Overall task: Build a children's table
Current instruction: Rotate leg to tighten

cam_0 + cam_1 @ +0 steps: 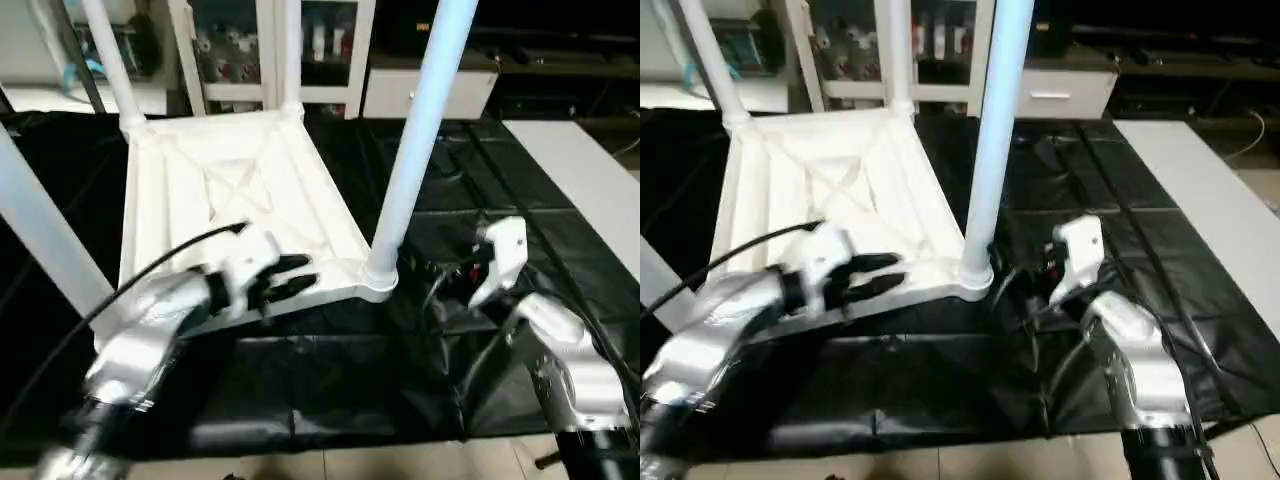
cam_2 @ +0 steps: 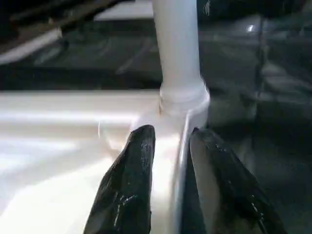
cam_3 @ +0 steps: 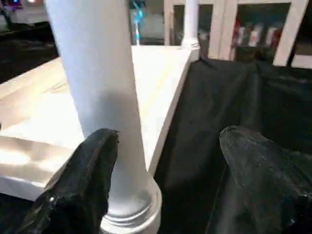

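From the left eye view, the white table top [image 1: 235, 215] lies upside down on the black-covered surface [image 1: 330, 390], its ribbed underside facing up. Legs stand in its corner sockets: the near right leg [image 1: 415, 140] rises out of the round socket [image 1: 378, 280] at the front corner, a far leg [image 1: 110, 60] stands at the back left corner, another far leg [image 1: 290, 50] at the back right, and a fourth leg [image 1: 35, 235] crosses the left edge of the picture. The left pincer [image 1: 290, 278] lies over the top's near edge, its black fingers pointing toward the socket, slightly parted with nothing between them. The right pincer [image 1: 465, 275] sits on the far side of the near right leg, just beside the socket, over the black cover.

The right eye view gives the same layout: the left pincer [image 1: 875, 275] over the near rim of the top [image 1: 820, 190], the right pincer [image 1: 1045, 275] close to the base of the near right leg [image 1: 990, 140].

In the left wrist view, two black fingers [image 2: 131, 185] stand a little apart, one over the top's inner face and one outside the rim, aimed at the socket [image 2: 183, 105] with the leg [image 2: 175, 44] seated in it; whether they touch the rim cannot be told.

In the right wrist view, the fingers [image 3: 83, 185] are spread wide, one close beside the leg [image 3: 97, 87] near its base, the other well apart over the black cover [image 3: 234, 92]. Nothing is pinched.
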You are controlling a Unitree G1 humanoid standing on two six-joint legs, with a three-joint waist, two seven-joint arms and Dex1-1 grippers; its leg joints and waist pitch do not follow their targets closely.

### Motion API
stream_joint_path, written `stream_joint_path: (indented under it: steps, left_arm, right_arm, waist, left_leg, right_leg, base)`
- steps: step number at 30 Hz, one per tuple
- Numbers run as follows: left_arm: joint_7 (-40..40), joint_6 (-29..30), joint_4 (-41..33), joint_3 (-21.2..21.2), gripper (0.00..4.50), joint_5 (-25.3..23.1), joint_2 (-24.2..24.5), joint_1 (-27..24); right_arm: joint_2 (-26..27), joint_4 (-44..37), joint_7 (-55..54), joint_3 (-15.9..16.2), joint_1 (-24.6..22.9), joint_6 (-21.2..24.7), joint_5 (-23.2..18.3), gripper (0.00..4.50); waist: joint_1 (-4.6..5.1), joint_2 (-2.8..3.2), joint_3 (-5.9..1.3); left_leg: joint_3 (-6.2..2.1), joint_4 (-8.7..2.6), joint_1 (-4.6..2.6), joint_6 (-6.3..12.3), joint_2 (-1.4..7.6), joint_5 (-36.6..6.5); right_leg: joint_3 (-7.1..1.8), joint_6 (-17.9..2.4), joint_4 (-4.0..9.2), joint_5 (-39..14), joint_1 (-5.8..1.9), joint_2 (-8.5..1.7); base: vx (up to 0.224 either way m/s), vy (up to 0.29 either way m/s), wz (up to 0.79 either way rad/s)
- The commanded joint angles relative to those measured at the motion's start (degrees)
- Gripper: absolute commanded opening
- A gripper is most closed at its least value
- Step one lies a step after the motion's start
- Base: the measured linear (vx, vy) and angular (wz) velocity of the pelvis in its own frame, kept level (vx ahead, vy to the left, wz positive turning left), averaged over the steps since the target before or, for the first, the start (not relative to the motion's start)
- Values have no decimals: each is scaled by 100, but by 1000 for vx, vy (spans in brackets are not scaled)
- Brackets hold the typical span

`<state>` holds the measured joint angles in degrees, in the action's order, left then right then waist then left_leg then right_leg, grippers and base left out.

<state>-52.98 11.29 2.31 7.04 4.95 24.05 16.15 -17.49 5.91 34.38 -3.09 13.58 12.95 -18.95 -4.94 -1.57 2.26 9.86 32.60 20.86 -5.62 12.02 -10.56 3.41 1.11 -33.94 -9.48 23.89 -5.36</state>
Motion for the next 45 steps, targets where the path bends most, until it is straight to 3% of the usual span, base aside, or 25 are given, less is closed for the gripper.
stream_joint_path:
  steps: [1,8,11,13,17,18,19,21,23,27,30,32,33,34,36,37,38,39,41,42,43,44,45]
  left_arm:
    - [-27,208,-229,-10,144,74,100,-113]
    - [-205,1185,-1181,-302,144,206,827,-851]
    - [44,1441,-1397,-577,144,16,1131,-1160]
    - [374,1802,-1518,-1025,144,-15,1359,-1392]
    - [455,1932,-1576,-1300,144,26,1479,-1537]
    - [526,1859,-1546,-1546,144,65,1522,-1621]
    - [541,1843,-1539,-1601,144,74,1532,-1640]
    - [740,1601,-1333,-1921,144,9,1670,-1742]
    - [815,1532,-1269,-2070,144,38,1690,-1774]
    - [971,1495,-1427,-2324,144,249,1454,-1759]
    - [1029,1389,-1789,-2408,144,740,896,-1721]
    - [1050,1306,-2160,-2267,144,1168,464,-1811]
    - [1311,1207,-2318,-2089,144,1321,34,-1875]
    - [1500,1054,-2327,-1944,144,1199,-139,-1905]
    - [1824,866,-2143,-1660,144,814,-351,-1977]
    - [1975,794,-2035,-1601,144,680,-445,-1976]
    - [2332,641,-1801,-1535,144,427,-703,-1955]
    - [2568,551,-1651,-1503,144,268,-872,-1937]
    - [2846,331,-1498,-1527,144,124,-1103,-1966]
    - [2918,270,-1477,-1518,144,97,-1167,-2019]
    - [2954,249,-1459,-1511,144,106,-1221,-2063]
    - [3048,239,-1477,-1519,144,144,-1271,-2046]
    - [3146,213,-1503,-1528,144,186,-1297,-1998]
  right_arm:
    - [-13,126,100,28,59,-82,-42,365]
    - [33,487,191,-15,325,-222,-22,365]
    - [73,775,-84,-203,506,-384,54,365]
    - [158,1103,-474,-555,752,-554,-28,365]
    - [159,1154,-488,-639,813,-544,-102,365]
    - [129,1122,-353,-610,797,-504,-145,365]
    - [122,1115,-323,-603,793,-495,-155,365]
    - [59,943,39,-443,651,-427,-208,365]
    - [36,830,228,-368,537,-375,-255,365]
    - [-15,554,611,-190,253,-257,-345,365]
    - [-48,316,719,-111,49,-161,-429,365]
    - [-55,189,688,-139,-51,-125,-443,365]
    - [-14,94,519,-216,-123,-125,-413,365]
    - [9,38,420,-249,-156,-61,-416,365]
    - [79,-166,168,-262,-264,53,-355,365]
    - [113,-238,64,-262,-302,73,-320,365]
    - [207,-421,-196,-266,-393,124,-244,365]
    - [267,-539,-367,-267,-449,155,-191,365]
    - [409,-772,-660,-213,-546,261,-108,365]
    - [498,-881,-755,-159,-590,329,-105,365]
    - [580,-958,-833,-89,-623,376,-88,365]
    - [641,-1003,-899,2,-635,425,-57,365]
    - [664,-1018,-943,67,-633,461,-27,365]
  waist:
    - [11,-5,-283]
    - [26,-22,-276]
    - [37,-35,-278]
    - [53,-34,-275]
    - [29,-34,-272]
    - [30,-91,-272]
    - [14,-69,-285]
    - [7,-133,-289]
    - [11,-140,-287]
    - [-2,-187,-278]
    - [-57,-200,-256]
    - [-94,-199,-250]
    - [-105,-170,-248]
    - [-106,-224,-243]
    - [-120,-227,-241]
    - [-109,-244,-232]
    - [-113,-268,-250]
    - [-92,-292,-230]
    - [-98,-291,-258]
    - [-75,-289,-267]
    - [-69,-267,-266]
    - [-37,-296,-256]
    - [-21,-286,-265]
  left_leg:
    - [34,-410,-37,85,95,-1530]
    - [44,-405,-29,101,80,-1393]
    - [34,-406,-20,94,77,-1377]
    - [45,-399,-48,77,64,-1386]
    - [47,-391,-67,105,52,-1355]
    - [52,-393,-68,119,54,-1381]
    - [42,-387,-71,122,53,-1369]
    - [48,-376,-61,178,52,-1250]
    - [33,-389,-48,200,58,-1216]
    - [36,-394,-82,186,74,-1421]
    - [30,-413,-96,109,91,-1659]
    - [20,-421,-94,37,101,-1846]
    - [15,-423,-93,8,100,-1888]
    - [16,-428,-75,-17,111,-1924]
    - [17,-416,-76,10,86,-1982]
    - [18,-426,-37,19,78,-1953]
    - [10,-409,-51,6,66,-1971]
    - [9,-429,-28,-10,78,-1921]
    - [-9,-401,-40,-48,53,-1920]
    - [-30,-419,-7,-61,63,-1879]
    - [-38,-420,-3,-70,63,-1883]
    - [-35,-421,-8,-67,68,-1992]
    - [-41,-415,-19,-66,69,-2059]
  right_leg:
    - [-200,-841,401,-1873,-258,-183]
    - [-204,-999,344,-1531,-255,-152]
    - [-201,-979,336,-1575,-259,-159]
    - [-203,-970,349,-1614,-233,-142]
    - [-202,-999,320,-1425,-239,-121]
    - [-198,-977,331,-1440,-236,-114]
    - [-199,-992,307,-1389,-244,-123]
    - [-197,-1022,299,-1135,-249,-107]
    - [-198,-1010,283,-1070,-265,-115]
    - [-202,-1047,296,-1189,-243,-123]
    - [-208,-1034,338,-1503,-223,-152]
    - [-218,-992,358,-1652,-214,-160]
    - [-218,-978,355,-1664,-210,-157]
    - [-219,-934,374,-1650,-222,-153]
    - [-233,-775,400,-1808,-210,-133]
    - [-244,-605,429,-1958,-224,-122]
    - [-238,-480,439,-2177,-219,-142]
    - [-248,-407,476,-2238,-214,-125]
    - [-235,-204,491,-2506,-204,-143]
    - [-233,-190,476,-2412,-222,-141]
    - [-230,-193,470,-2369,-215,-134]
    - [-222,-195,476,-2373,-193,-119]
    - [-220,-226,471,-2367,-182,-119]
  base:
    - [0,0,0]
    - [0,0,0]
    - [0,0,0]
    - [0,0,0]
    - [0,0,0]
    - [0,0,0]
    - [0,0,0]
    - [0,0,0]
    - [0,0,0]
    - [0,0,0]
    - [0,0,0]
    - [0,0,0]
    - [0,0,0]
    - [0,0,0]
    - [0,0,0]
    - [0,0,0]
    - [0,0,0]
    - [0,0,0]
    - [0,0,0]
    - [0,0,0]
    - [0,0,0]
    - [0,0,0]
    - [0,0,0]
